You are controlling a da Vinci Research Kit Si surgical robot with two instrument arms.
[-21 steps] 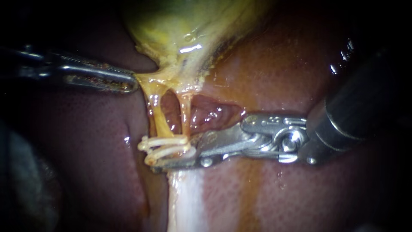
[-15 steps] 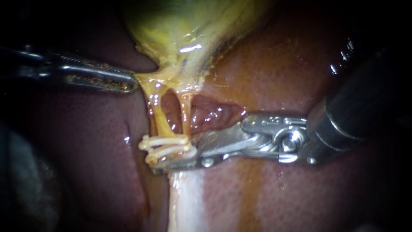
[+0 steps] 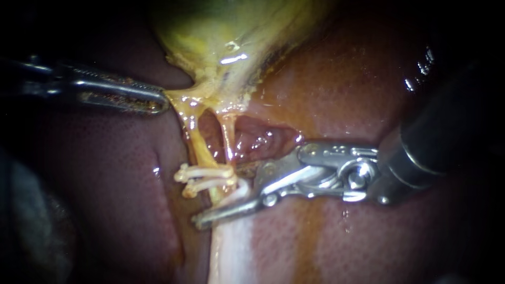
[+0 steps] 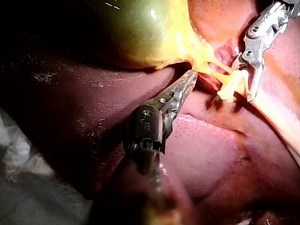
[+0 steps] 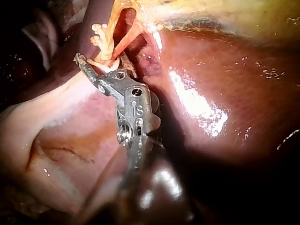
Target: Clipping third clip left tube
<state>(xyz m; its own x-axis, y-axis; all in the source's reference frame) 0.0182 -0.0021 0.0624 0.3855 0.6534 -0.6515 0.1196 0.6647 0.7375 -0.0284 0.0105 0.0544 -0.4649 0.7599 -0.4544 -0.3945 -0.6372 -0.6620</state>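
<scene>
Across the left tube (image 3: pixel 195 142) sit white clips (image 3: pixel 205 172); beside them the right instrument (image 3: pixel 221 195) holds its jaws apart, while the left instrument (image 3: pixel 155 102) clamps yellow tissue (image 3: pixel 184 97) under the gallbladder (image 3: pixel 226 31).

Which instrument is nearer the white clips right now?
Right. The right instrument stands with open jaws just beside the clips; the left instrument is apart, shut on the gallbladder above them.
</scene>
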